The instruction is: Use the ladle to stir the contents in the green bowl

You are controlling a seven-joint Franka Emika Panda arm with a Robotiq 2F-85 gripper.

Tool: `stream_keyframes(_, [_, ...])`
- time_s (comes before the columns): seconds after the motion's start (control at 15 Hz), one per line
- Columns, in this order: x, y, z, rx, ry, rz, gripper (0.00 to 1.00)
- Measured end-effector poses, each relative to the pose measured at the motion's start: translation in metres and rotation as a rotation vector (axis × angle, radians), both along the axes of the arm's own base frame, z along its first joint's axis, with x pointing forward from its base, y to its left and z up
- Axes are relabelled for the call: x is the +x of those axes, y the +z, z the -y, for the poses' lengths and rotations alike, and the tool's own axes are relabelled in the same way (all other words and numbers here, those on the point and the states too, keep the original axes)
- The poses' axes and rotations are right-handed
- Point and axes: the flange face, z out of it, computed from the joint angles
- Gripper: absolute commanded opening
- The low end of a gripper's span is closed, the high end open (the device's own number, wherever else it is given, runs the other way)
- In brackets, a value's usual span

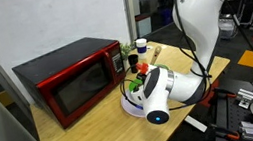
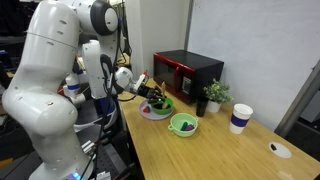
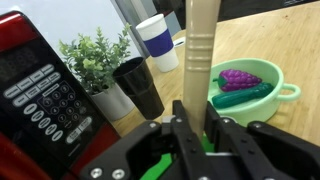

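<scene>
In the wrist view my gripper (image 3: 196, 125) is shut on the ladle (image 3: 200, 60), whose pale tan handle rises straight up between the fingers. Its head is hidden below the jaws. The green bowl (image 3: 150, 167) shows only as green patches under the fingers. In an exterior view the gripper (image 2: 150, 92) hangs right over the dark green bowl (image 2: 162, 104), which sits on a pale plate (image 2: 148, 113). In an exterior view the gripper (image 1: 143, 78) hides most of the bowl.
A paler green bowl (image 3: 285, 92) with purple grapes sits close beside it, also seen in an exterior view (image 2: 183, 124). A red microwave (image 2: 190, 70), a potted plant (image 3: 95, 60) and a white-and-blue cup (image 3: 158, 40) stand behind. The table edge is near.
</scene>
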Motion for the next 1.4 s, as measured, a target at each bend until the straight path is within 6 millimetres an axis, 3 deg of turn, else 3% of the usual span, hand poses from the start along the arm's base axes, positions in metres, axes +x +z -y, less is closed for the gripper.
stream_keyframes(0.73, [-0.011, 0.006, -0.048, 0.068, 0.077, 0.006, 0.06])
stream_keyframes(1.13, [-0.011, 0.005, -0.047, 0.066, 0.074, 0.006, 0.06])
stream_keyframes(1.4, [-0.004, 0.001, -0.025, 0.023, 0.044, 0.012, 0.06])
